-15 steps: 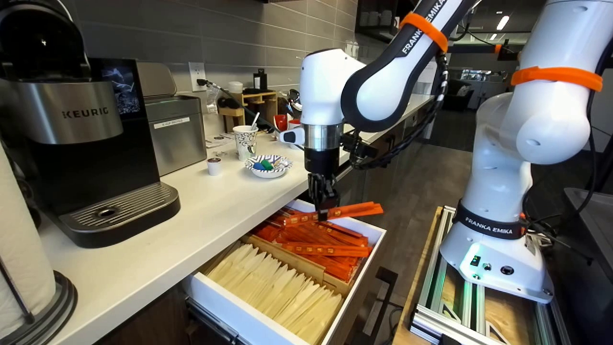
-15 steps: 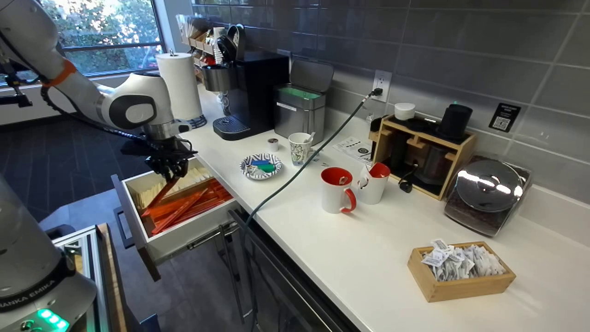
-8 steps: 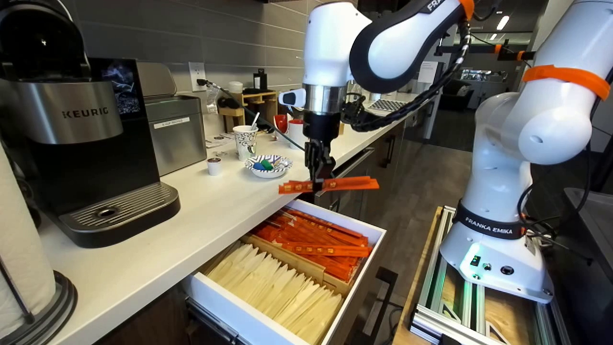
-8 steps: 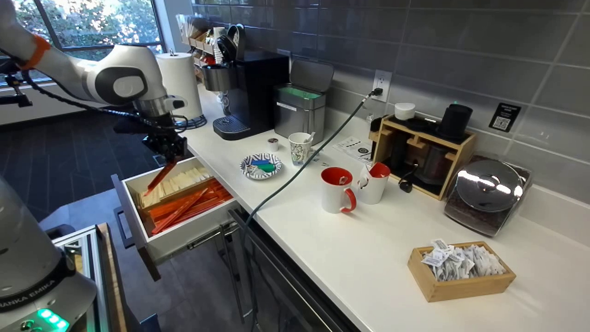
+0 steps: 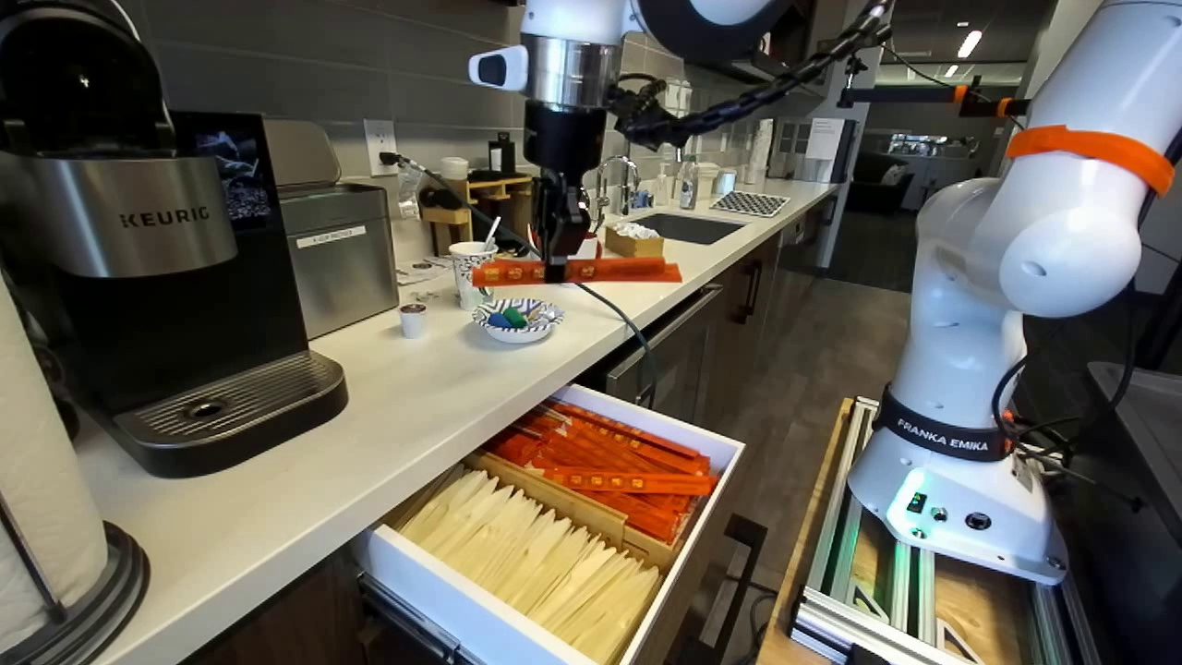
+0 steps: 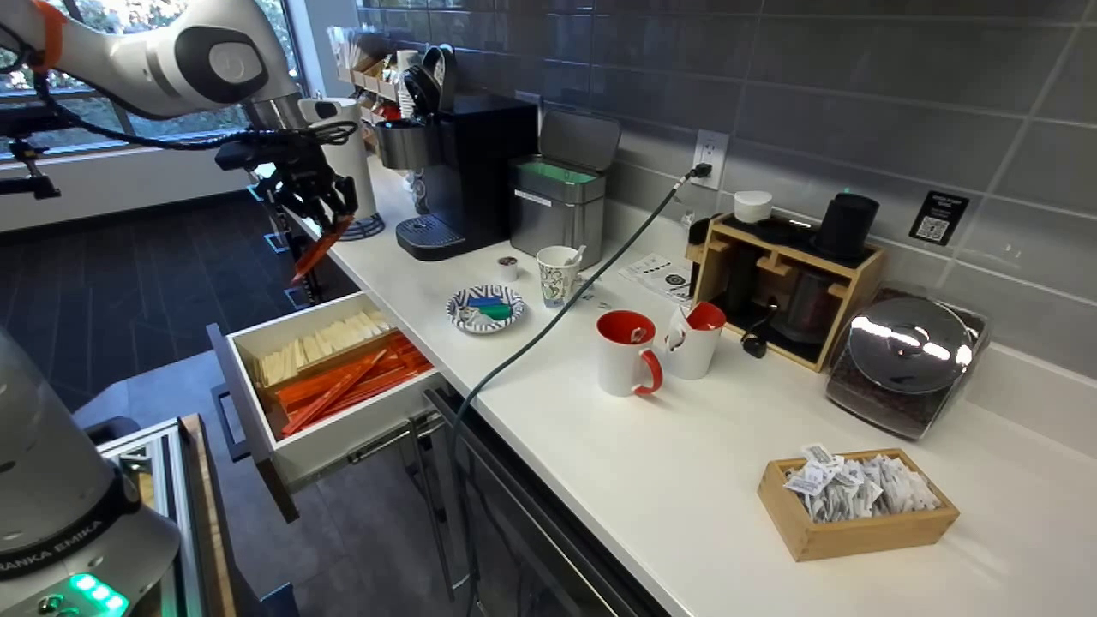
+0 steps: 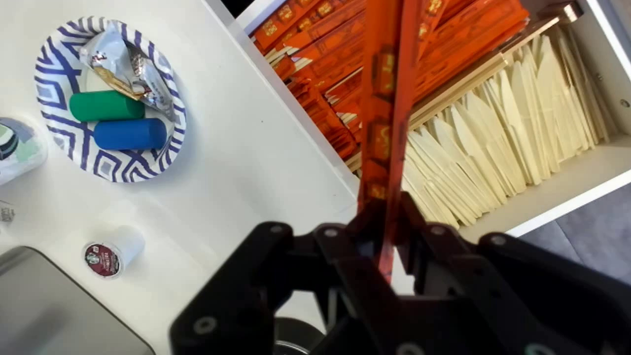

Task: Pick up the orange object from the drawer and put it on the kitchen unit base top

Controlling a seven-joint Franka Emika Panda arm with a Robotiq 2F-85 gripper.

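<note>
The gripper [image 5: 555, 271] pinches the orange stick [image 5: 623, 270] – its 2 fingers [image 7: 414, 217] squeeze it from both sides, and an end pokes out each way. I cannot tell if it is 1 stick or 2 pressed together. The orange stick is up in the air, higher than the drawer [image 5: 452, 591] and apart from it, near the edge of the kitchen top [image 5: 434, 388]. It looks almost level in an exterior view.

The drawer is pulled out. 1 part has lots of orange sticks [image 5: 600, 453], and the other has lots of cream sticks [image 5: 526, 545] – a wooden strip [image 5: 574, 508] runs between them.

On the kitchen top, a zigzag plate [image 7: 52, 96] holds a green thing [image 7: 106, 105] and a blue thing [image 7: 130, 134]. A paper cup [image 6: 555, 278] stands near it. The coffee maker [image 5: 175, 222] sits beside a grey metal bin [image 5: 343, 263]. A long cord [image 6: 566, 309] runs from the wall [image 6: 840, 94], across the kitchen top and over its edge. 2 red and white mugs [image 6: 620, 368] stand close together, and a wooden box [image 6: 866, 538] of white packets [image 6: 861, 488] sits well apart.
</note>
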